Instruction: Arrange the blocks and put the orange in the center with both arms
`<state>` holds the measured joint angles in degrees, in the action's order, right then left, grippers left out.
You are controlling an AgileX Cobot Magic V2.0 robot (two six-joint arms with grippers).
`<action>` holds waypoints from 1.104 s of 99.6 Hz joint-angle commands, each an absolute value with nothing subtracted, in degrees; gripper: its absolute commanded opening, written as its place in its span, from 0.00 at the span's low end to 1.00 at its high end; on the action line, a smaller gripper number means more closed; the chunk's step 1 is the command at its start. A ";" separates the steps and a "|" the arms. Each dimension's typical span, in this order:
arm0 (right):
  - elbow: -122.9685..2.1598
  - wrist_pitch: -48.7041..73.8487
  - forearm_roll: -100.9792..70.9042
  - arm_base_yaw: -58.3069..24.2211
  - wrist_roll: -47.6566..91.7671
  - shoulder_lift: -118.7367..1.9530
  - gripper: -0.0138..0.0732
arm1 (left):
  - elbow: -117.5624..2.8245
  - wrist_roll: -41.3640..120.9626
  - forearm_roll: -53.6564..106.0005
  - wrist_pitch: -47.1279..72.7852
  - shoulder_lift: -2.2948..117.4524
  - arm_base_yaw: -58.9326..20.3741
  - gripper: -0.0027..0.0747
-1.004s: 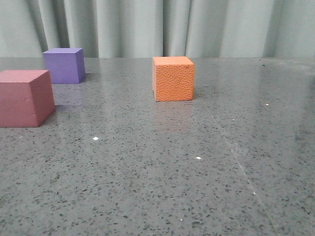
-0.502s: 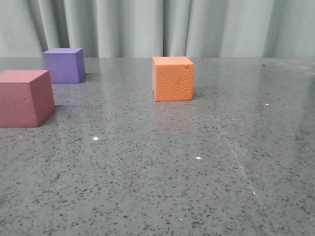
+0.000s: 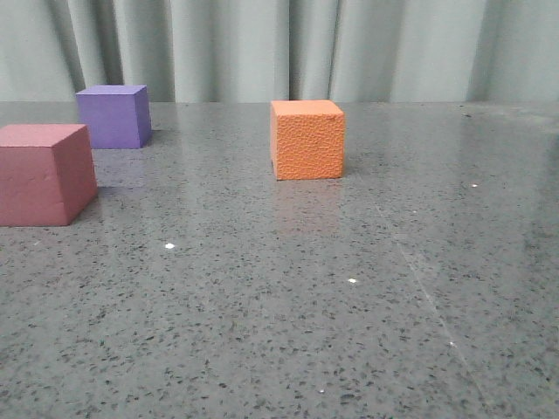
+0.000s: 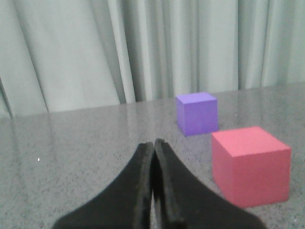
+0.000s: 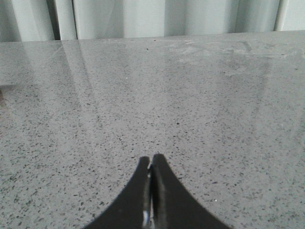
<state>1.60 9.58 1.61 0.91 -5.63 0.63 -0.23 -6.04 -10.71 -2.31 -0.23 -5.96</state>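
Observation:
In the front view the orange cube (image 3: 307, 140), with a pebbled surface, stands on the grey speckled table (image 3: 288, 297) near the middle, toward the back. The purple cube (image 3: 113, 116) stands at the back left. The pink-red cube (image 3: 44, 175) stands at the left, nearer. No gripper shows in the front view. In the left wrist view my left gripper (image 4: 153, 143) is shut and empty; the pink-red cube (image 4: 250, 164) and the purple cube (image 4: 197, 113) lie ahead of it, to one side. In the right wrist view my right gripper (image 5: 150, 158) is shut and empty over bare table.
A pale green curtain (image 3: 279, 48) hangs behind the table's far edge. The tabletop is glossy and shows reflections of the cubes.

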 commanded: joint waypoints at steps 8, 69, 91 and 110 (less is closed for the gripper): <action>0.79 4.72 1.76 1.10 -5.06 1.14 0.08 | -3.20 -6.06 -7.51 -3.15 -1.24 -5.83 0.01; 0.79 4.72 1.76 1.10 -5.06 1.14 0.08 | -49.52 -6.06 2.09 27.69 35.73 -5.83 0.01; 0.79 4.72 1.76 1.10 -5.06 1.14 0.08 | -51.02 -6.06 2.62 27.31 40.65 -5.83 0.01; 0.79 4.72 1.76 1.10 -5.06 1.14 0.08 | -51.02 -6.06 2.76 27.67 41.97 -5.83 0.01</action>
